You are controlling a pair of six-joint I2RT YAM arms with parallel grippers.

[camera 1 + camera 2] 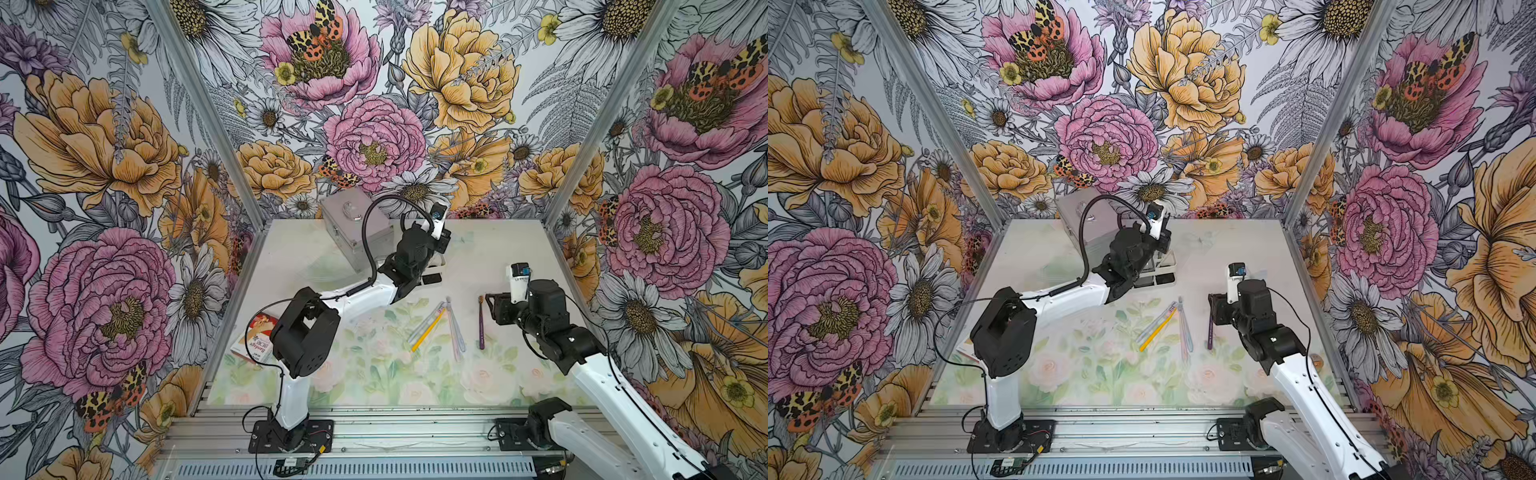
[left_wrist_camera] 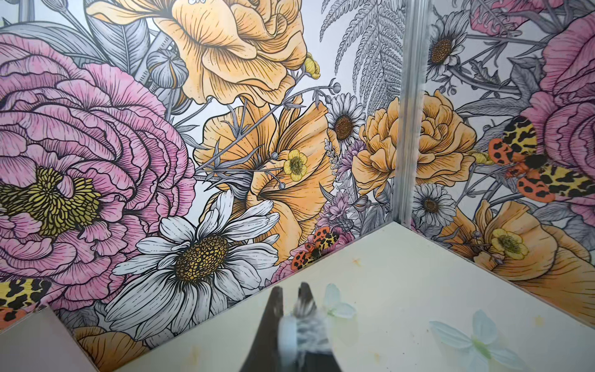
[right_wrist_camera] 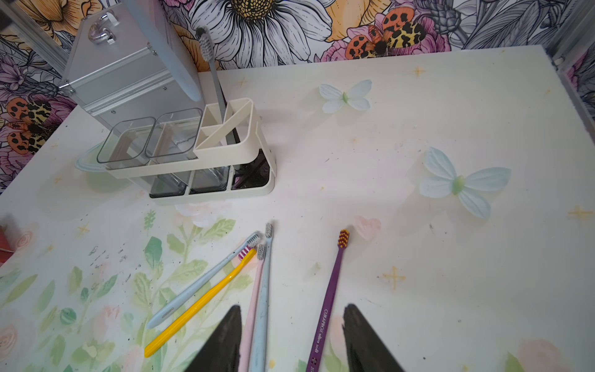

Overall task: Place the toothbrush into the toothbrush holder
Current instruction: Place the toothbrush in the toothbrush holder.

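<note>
top views: the left pincer [image 1: 444, 242] hung over the holder [image 1: 1168, 268] at 12 o'clock of the worktop's [image 1: 519, 249] middle, with a case [image 1: 357, 232] at 11. the right pincer [image 1: 491, 309] hovered by a purple brush [image 1: 481, 326], at 3 o'clock of four loose brushes [image 1: 436, 324].

left wrist: the pincer was clamped narrow on the toothbrush [image 2: 302, 328] near its bristles.

right wrist: that pincer [image 3: 294, 341] stood wide, holding nothing. the toothbrush [image 3: 175, 54] hung handle-down just above the holder [image 3: 231, 151], where a grey brush [image 3: 214, 80] stood in a compartment.
</note>
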